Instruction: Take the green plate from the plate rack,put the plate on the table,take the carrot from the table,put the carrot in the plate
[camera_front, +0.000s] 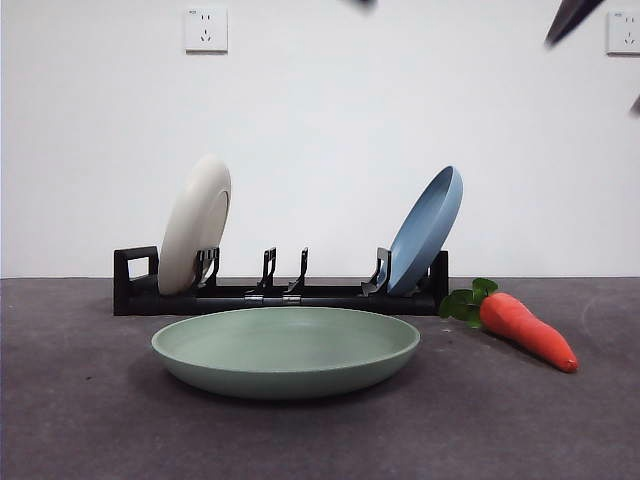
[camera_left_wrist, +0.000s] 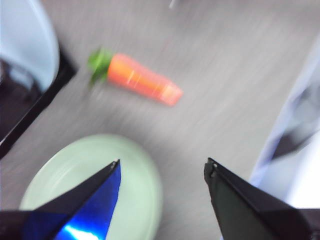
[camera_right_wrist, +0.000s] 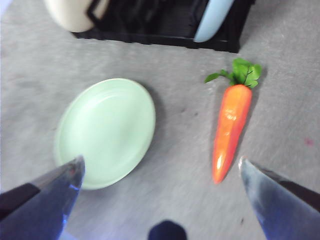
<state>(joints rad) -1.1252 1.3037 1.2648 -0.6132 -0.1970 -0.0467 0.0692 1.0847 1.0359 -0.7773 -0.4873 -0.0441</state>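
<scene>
Above the table (camera_front: 80, 420), both claws open and empty, left claw (camera_left_wrist: 162, 167) only partly open, blurred, seemingly over green plate (camera_left_wrist: 92, 185), right claw (camera_right_wrist: 160, 167) between plate and carrot (camera_right_wrist: 230, 127).

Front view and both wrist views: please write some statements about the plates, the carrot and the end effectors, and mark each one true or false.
1. The round pale mint-green plate lies flat on the dark grey table. True.
2. The orange toy carrot lies in that plate. False: it lies on the table beside it.
3. The long black plate rack holds three plates. False: only a cream-white plate and a blue plate.
4. The right end effector is open and empty. True.
</scene>
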